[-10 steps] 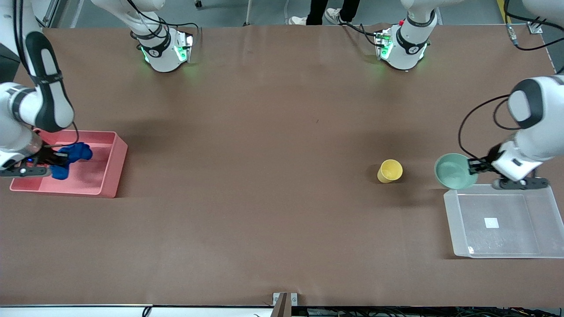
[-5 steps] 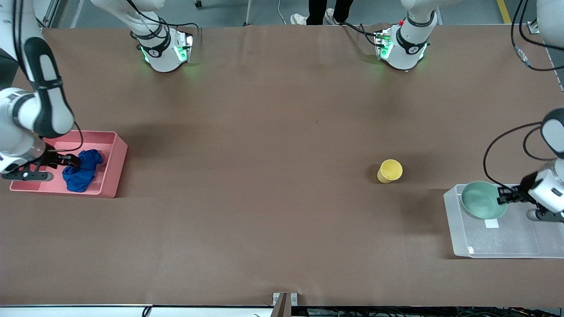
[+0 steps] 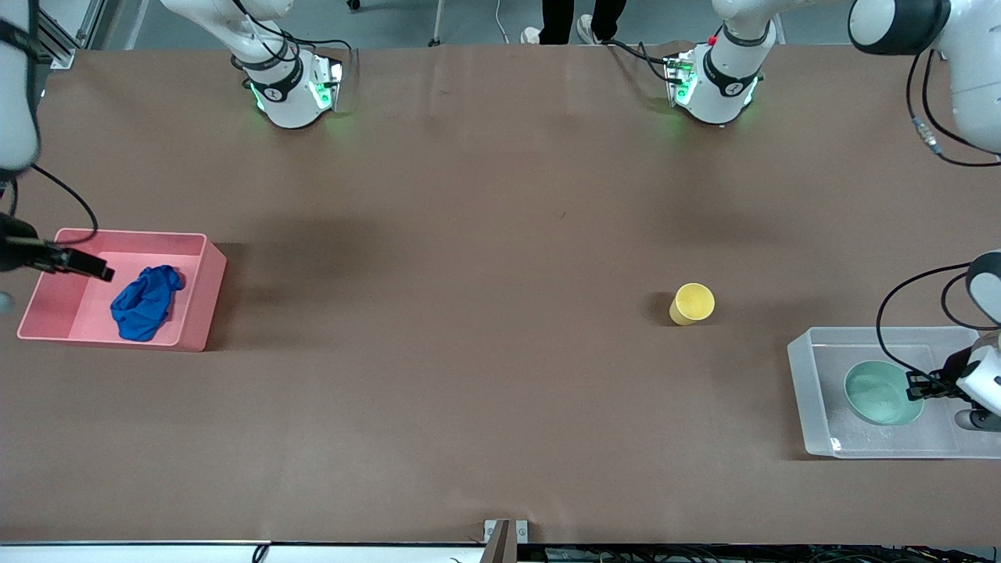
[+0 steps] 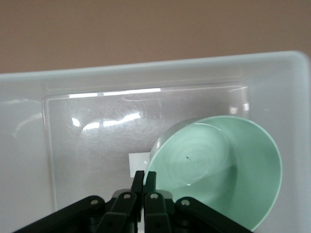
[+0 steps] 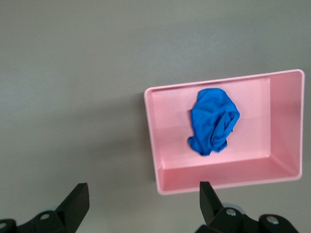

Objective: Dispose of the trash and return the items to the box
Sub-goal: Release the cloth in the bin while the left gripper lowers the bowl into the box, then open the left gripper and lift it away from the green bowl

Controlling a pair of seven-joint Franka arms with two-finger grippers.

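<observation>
The mint-green bowl (image 3: pixel 882 392) is inside the clear tub (image 3: pixel 805 391), at the left arm's end of the table. My left gripper (image 3: pixel 915 385) is shut on the bowl's rim. In the left wrist view the bowl (image 4: pixel 218 165) hangs tilted in my left gripper (image 4: pixel 149 177), over the tub's bottom and its white sticker (image 4: pixel 135 164). The yellow cup (image 3: pixel 692 303) stands on the table beside the tub. The blue cloth (image 3: pixel 146 301) lies loose in the pink bin (image 3: pixel 211 274). My right gripper (image 3: pixel 98 270) is open and empty above the bin. The right wrist view shows the cloth (image 5: pixel 214 121) from high up.
The pink bin (image 5: pixel 151 145) sits at the right arm's end of the table. Both arm bases stand along the table's edge farthest from the front camera. Brown tabletop (image 3: pixel 469 352) lies between bin and cup.
My left gripper carried the bowl from beside the tub down into it. My right gripper let go of the blue cloth, which dropped into the pink bin, then rose and opened wide.
</observation>
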